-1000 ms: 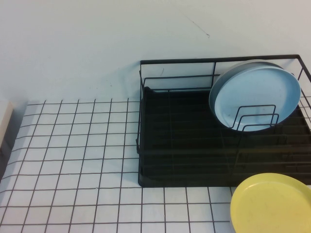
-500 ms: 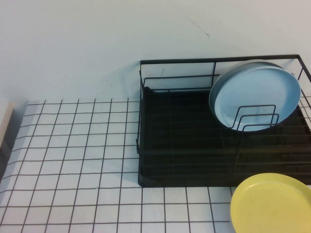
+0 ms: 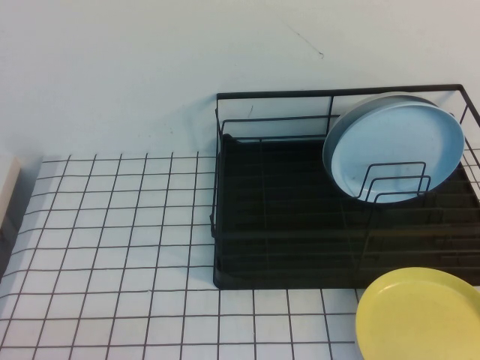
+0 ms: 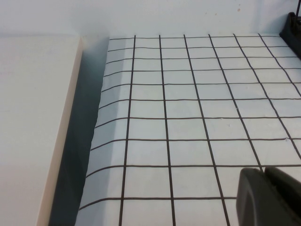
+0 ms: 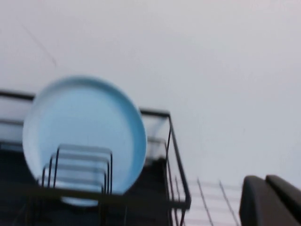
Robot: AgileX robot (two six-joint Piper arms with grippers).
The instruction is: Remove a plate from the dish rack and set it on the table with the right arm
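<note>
plate (image 3: 395, 148) | stood on edge in dish rack (image 3: 285, 225) behind wire loops, far right | judged rigid, light, slick; best taken at exposed upper rim | right gripper (image 5: 270, 200) near rack, off it | left gripper (image 4: 268, 195) over desk (image 3: 112, 225) | fingers' state: could not tell

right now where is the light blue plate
In the high view the plate stands on edge at the back right of the dish rack, behind its wire loop dividers, with the yellow plate on the table in front.
</note>
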